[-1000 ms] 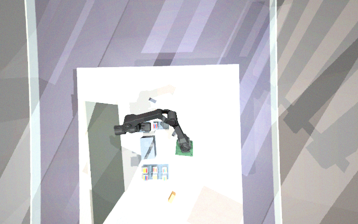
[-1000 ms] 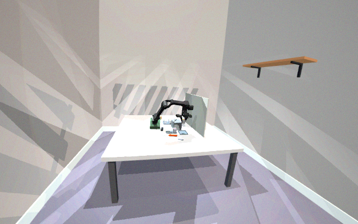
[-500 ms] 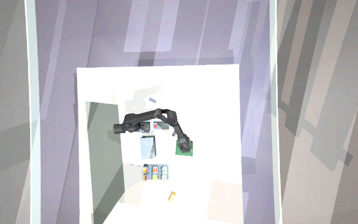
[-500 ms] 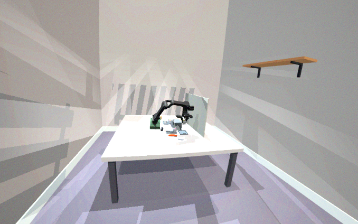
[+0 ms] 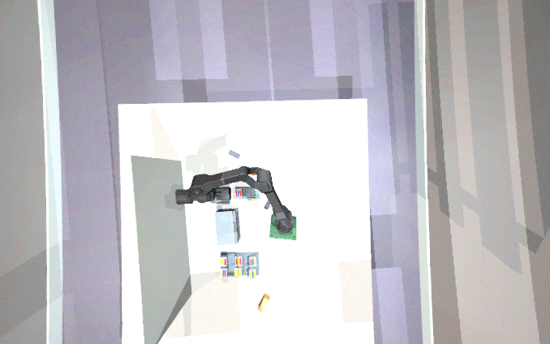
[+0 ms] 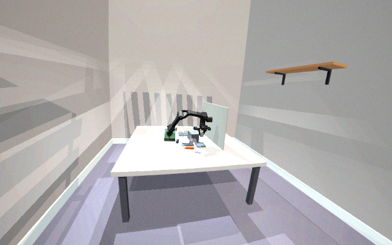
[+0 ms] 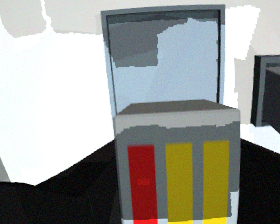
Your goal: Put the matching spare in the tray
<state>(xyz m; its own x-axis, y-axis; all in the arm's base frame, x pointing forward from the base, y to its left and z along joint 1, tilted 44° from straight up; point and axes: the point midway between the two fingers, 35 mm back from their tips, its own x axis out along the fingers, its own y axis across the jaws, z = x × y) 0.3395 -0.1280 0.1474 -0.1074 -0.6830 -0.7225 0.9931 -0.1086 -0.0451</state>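
A white table [image 6: 161,158] on dark legs carries the arm's green base [image 5: 283,227], a tall grey panel [image 5: 157,238], a pale boxy unit [image 5: 226,225], a rack of striped spares [image 5: 239,264], a tan block [image 5: 263,302] and what may be a small grey scrap [image 5: 234,153].
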